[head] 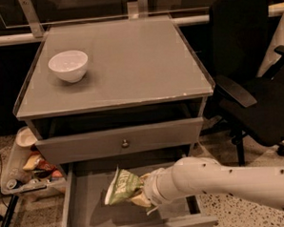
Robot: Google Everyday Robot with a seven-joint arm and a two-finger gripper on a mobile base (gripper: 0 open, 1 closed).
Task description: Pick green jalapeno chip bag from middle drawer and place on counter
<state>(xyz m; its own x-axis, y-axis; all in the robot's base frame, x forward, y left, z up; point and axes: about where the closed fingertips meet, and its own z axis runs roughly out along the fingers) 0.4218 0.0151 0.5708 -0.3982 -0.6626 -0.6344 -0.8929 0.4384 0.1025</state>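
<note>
The green jalapeno chip bag (121,186) hangs tilted above the floor of the open middle drawer (85,209), clear of its bottom. My gripper (139,194) is at the bag's right end, at the tip of my white arm coming in from the lower right, and is shut on the bag. The fingers are mostly hidden behind the bag and wrist. The grey counter (129,58) is above, with a thin raised rim.
A white bowl (68,65) stands on the counter's left side. The closed upper drawer front with a round knob (125,143) is just above the bag. A black office chair (254,76) stands to the right. A low cart with snack packets (32,164) is at left.
</note>
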